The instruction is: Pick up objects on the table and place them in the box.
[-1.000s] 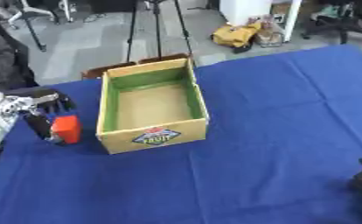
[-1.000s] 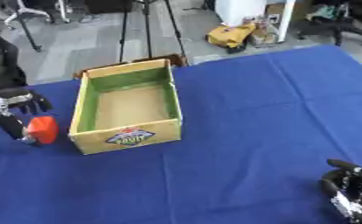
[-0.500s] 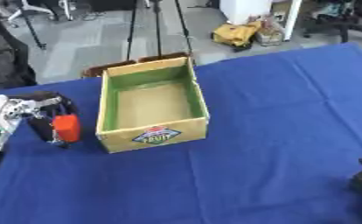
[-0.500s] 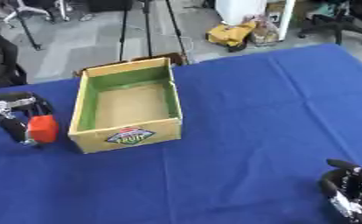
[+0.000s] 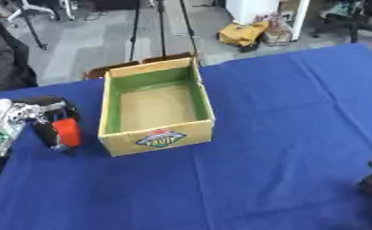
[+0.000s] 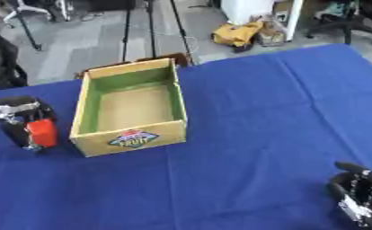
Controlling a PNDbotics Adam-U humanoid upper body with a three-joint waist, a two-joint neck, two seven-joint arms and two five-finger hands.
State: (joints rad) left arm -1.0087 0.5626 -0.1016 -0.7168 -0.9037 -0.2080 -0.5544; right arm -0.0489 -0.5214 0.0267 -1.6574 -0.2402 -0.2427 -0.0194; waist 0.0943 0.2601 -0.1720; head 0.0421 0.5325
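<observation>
At the left edge of the frame, the robot's left hand has its dark fingers curled round a small orange-red block, closing on it just beside the left wall of the open yellow cardboard box with a green lining. The block seems to stand upright, its long axis running top to bottom in the frame, lower end near the blue cloth of the bench; whether it touches the cloth I cannot tell. Beside the box like this, it has yet to be gripped, then lifted over the wall and dropped inside. The box is about square. The right hand rests idle at the lower right corner, fingers relaxed, holding nothing.
</observation>
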